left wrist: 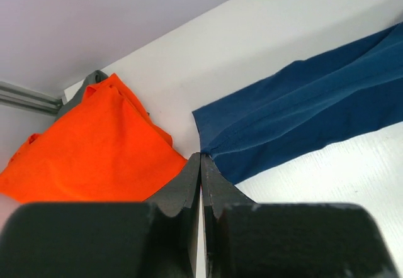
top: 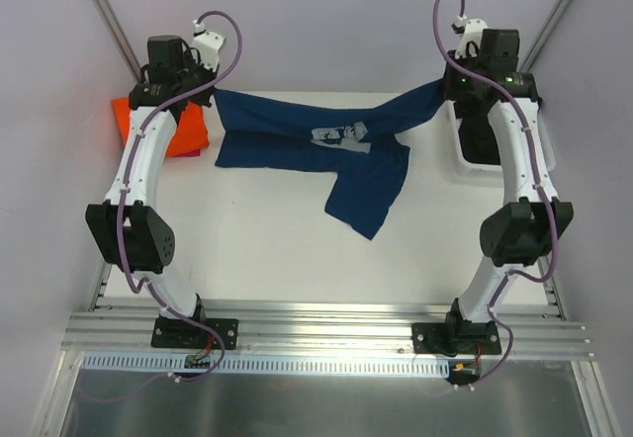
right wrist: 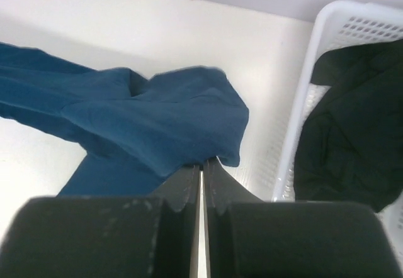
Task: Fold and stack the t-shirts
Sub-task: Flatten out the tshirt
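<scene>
The navy blue t-shirt (top: 287, 140) spans the far side of the counter (top: 247, 249), pulled out between the two arms. Beside its left end, the orange t-shirt (left wrist: 94, 146) lies folded on a stack at the far left corner. A white basket (right wrist: 301, 121) at the far right holds a dark garment (right wrist: 352, 139). The left hand (left wrist: 201, 160) is pinched closed on the navy shirt's left corner. The right hand (right wrist: 203, 163) is pinched closed on a bunched fold at its right end. The shirt is rumpled and twisted, with its pale print (top: 339, 137) face up near the middle and a loose part trailing toward the near edge.
</scene>
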`<action>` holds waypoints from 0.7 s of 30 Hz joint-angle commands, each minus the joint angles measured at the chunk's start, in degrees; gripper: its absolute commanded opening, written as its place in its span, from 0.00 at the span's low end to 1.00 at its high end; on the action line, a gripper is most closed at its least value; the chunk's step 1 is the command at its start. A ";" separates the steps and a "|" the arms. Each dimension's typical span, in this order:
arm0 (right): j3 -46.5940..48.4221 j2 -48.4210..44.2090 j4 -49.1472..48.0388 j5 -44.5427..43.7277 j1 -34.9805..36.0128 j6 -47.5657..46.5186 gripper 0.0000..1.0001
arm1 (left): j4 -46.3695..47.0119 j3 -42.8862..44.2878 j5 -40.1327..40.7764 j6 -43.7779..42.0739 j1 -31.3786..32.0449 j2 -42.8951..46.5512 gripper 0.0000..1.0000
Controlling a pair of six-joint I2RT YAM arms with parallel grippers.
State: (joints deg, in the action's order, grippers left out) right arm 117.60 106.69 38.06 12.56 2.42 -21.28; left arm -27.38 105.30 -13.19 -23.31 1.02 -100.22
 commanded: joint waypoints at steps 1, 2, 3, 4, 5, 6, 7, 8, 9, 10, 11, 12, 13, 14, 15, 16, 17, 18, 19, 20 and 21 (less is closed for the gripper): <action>0.36 -14.47 -0.80 -0.16 -0.22 -0.17 0.00 | 2.15 -2.01 -2.28 1.59 -0.58 13.52 0.00; -0.35 -19.28 -0.62 -0.16 -0.22 -0.17 0.00 | 2.06 -2.89 -2.54 2.12 -0.58 15.57 0.00; -2.36 -22.29 -0.36 -0.51 -0.30 -0.17 0.00 | 2.15 -3.77 -2.80 2.30 -0.49 17.85 0.00; -3.42 -24.93 -0.18 -0.78 -0.31 -0.34 0.00 | 2.15 -5.78 -3.07 2.30 -0.40 22.40 0.00; -4.74 -30.79 -0.01 -0.95 -0.31 -0.34 0.00 | 2.06 -6.67 -3.07 2.30 -0.40 24.62 0.00; -7.62 -33.72 0.34 -1.74 -0.31 -0.08 0.00 | 2.06 -9.12 -3.24 2.65 -0.31 29.25 0.00; -9.74 -36.53 0.61 -2.18 -0.31 0.62 0.01 | 2.06 -10.62 -3.51 2.66 -0.31 31.82 0.00; -11.67 -42.91 1.22 -1.92 -0.31 2.45 0.00 | 2.06 -12.29 -4.20 2.83 -0.31 34.28 0.00; -13.26 -45.50 3.49 -1.49 -0.22 3.25 0.01 | 2.06 -15.61 -4.56 3.44 -0.31 39.18 0.00; -16.49 -48.57 4.90 -1.40 -0.30 4.22 0.01 | 2.06 -17.47 -4.91 3.80 -0.40 41.75 0.00; -17.83 -51.12 6.22 -0.96 -0.39 5.18 0.00 | 2.06 -19.15 -5.70 4.49 -0.40 44.13 0.00; -19.59 -56.37 8.15 -0.52 -0.65 5.19 0.00 | 1.89 -22.03 -6.40 5.28 -0.31 48.68 0.00; -20.91 -58.68 8.95 -0.52 -1.09 5.02 0.01 | 1.80 -23.37 -6.93 5.64 -0.31 50.90 0.00; -22.49 -60.53 9.74 -1.30 -1.18 4.50 0.00 | 1.63 -24.34 -6.94 6.25 -0.31 52.92 0.00; -22.50 -62.38 11.40 -2.09 -1.27 4.14 0.01 | 1.54 -25.13 -6.59 7.74 -0.40 55.99 0.00; -22.33 -64.49 12.03 -2.71 -1.27 3.79 0.00 | 0.75 -25.14 -6.50 7.93 -0.40 57.15 0.00; -21.46 -65.20 12.38 -3.67 -1.27 3.44 0.00 | 0.40 -24.97 -6.58 8.02 -0.31 58.12 0.00; -20.67 -65.56 12.91 -4.20 -1.36 3.17 0.00 | 0.05 -23.92 -6.06 8.19 -0.31 59.00 0.00; -19.61 -65.30 13.26 -4.82 -1.62 3.00 0.00 | -0.92 -23.13 -5.01 8.02 -0.31 59.09 0.00; -18.47 -64.95 13.35 -5.43 -1.71 2.82 0.01 | -1.27 -22.25 -4.48 7.58 -0.31 59.01 0.00; -16.02 -64.42 12.83 -6.48 -1.97 2.65 0.01 | -1.28 -20.59 -3.87 6.36 -0.40 58.40 0.00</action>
State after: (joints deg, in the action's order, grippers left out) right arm 98.59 38.89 49.98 10.02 1.50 -18.31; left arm -28.32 82.32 -18.90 -16.95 1.04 -40.14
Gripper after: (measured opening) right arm 0.019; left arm 0.003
